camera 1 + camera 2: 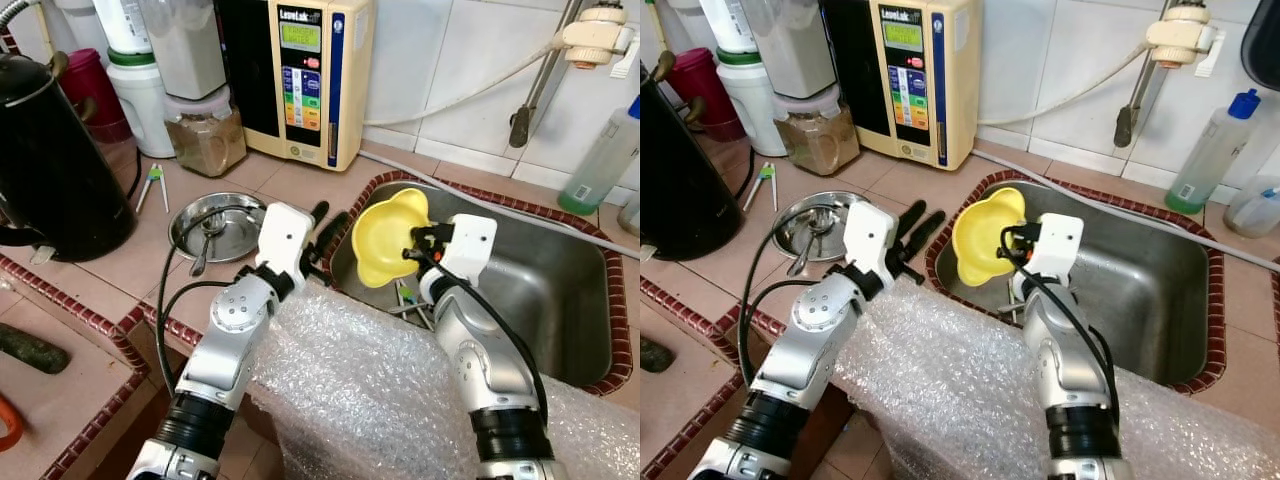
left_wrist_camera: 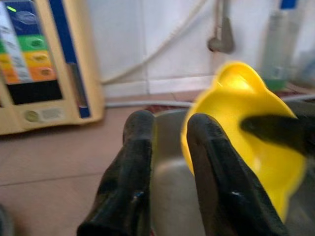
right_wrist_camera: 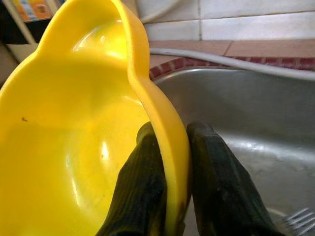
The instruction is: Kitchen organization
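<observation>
Holding a glossy yellow moulded-plastic bowl with a wavy lobed rim (image 1: pixel 385 238), the right end effector (image 3: pixel 165 196) pinches the rim edge-on: one black finger inside the wall, one outside, closed down to the wall's thickness. The bowl hangs tilted over the left end of the stainless steel sink basin (image 1: pixel 540 290), clear of the bottom, hollow side facing the left arm. Handling guess: light, stiff thin-wall plastic, not fragile, but smooth and likely slick if wet; a single-point rim pinch lets it swing, so a deeper bite on the wall or a slower move looks safer. The rim is the only sensible place to grab; the lobes give the fingers some purchase. The bowl looks empty, just one small dark speck inside. The left end effector (image 2: pixel 167 167) is raised over the tiled surface (image 1: pixel 300 180) just beside the sink's left edge, its fingers a narrow gap apart with nothing between them, pointing at the bowl. In the sink: a fork or two (image 1: pixel 412 300) under the bowl, otherwise I can't tell. On the surface left of the sink, a shallow round steel dish (image 1: pixel 218 226) holds a spoon (image 1: pixel 205 245). Behind it stands a clear storage container with brownish contents (image 1: pixel 205 140); a black kettle (image 1: pixel 50 160) is at far left. Bubble wrap (image 1: pixel 400 390) drapes the near edge.
</observation>
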### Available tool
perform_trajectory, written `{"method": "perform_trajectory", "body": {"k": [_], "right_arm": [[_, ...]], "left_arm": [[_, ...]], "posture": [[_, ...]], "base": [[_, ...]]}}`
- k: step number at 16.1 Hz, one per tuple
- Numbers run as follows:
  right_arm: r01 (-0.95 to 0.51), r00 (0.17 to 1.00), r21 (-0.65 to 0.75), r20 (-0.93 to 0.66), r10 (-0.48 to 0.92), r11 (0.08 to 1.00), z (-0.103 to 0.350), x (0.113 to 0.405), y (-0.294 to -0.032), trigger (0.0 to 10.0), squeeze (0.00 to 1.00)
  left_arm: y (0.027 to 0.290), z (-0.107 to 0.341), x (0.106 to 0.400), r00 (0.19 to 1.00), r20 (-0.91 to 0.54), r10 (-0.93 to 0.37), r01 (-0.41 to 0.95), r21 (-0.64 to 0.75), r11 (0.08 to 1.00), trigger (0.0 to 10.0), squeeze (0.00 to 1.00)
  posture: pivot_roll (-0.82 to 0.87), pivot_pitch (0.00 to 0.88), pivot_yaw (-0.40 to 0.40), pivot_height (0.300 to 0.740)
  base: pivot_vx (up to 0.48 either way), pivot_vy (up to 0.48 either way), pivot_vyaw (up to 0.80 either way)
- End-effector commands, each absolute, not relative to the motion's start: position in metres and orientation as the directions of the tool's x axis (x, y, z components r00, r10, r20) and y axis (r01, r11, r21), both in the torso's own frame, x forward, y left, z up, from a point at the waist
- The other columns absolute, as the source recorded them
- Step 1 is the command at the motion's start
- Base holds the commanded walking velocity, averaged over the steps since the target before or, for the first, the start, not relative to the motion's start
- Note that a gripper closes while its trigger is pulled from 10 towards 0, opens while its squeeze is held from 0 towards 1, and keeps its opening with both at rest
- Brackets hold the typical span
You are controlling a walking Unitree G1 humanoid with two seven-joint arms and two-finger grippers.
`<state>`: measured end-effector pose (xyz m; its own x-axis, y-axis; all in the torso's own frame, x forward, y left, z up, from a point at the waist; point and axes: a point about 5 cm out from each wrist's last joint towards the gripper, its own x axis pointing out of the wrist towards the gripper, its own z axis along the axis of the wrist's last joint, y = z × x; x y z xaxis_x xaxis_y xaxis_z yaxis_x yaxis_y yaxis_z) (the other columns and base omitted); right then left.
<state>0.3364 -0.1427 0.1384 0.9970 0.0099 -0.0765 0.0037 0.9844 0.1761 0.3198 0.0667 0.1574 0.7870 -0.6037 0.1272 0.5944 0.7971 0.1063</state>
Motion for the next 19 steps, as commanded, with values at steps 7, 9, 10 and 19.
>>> {"method": "perform_trajectory", "body": {"k": [7,9,10,19], "right_arm": [[0.250,0.963,0.026,-0.112,-0.246,0.968,0.121,0.349,-0.192,0.0,0.00],[0.303,0.945,0.036,-0.136,-0.296,0.952,0.113,0.349,-0.201,0.0,0.00],[0.331,0.934,0.041,-0.158,-0.321,0.943,0.107,0.348,-0.205,0.0,0.00],[0.364,0.906,0.071,-0.259,-0.335,0.929,0.081,0.343,-0.204,10.0,1.00]], "left_arm": [[0.055,0.135,0.296,0.616,-0.051,-0.786,0.788,0.063,0.613,10.0,1.00],[0.055,0.135,0.295,0.610,-0.065,-0.790,0.792,0.063,0.607,10.0,1.00],[0.056,0.135,0.294,0.605,-0.072,-0.793,0.796,0.060,0.602,10.0,1.00],[0.057,0.134,0.293,0.603,-0.094,-0.792,0.798,0.067,0.599,10.0,1.00]], "posture": [[0.03,0.023,0.051,0.740],[0.03,0.022,0.053,0.740],[0.03,0.023,0.055,0.740],[0.03,0.027,0.057,0.740]], "base": [[0.000,0.000,0.00],[0.000,0.000,0.00],[0.000,0.000,0.00],[0.000,0.000,0.00]]}}
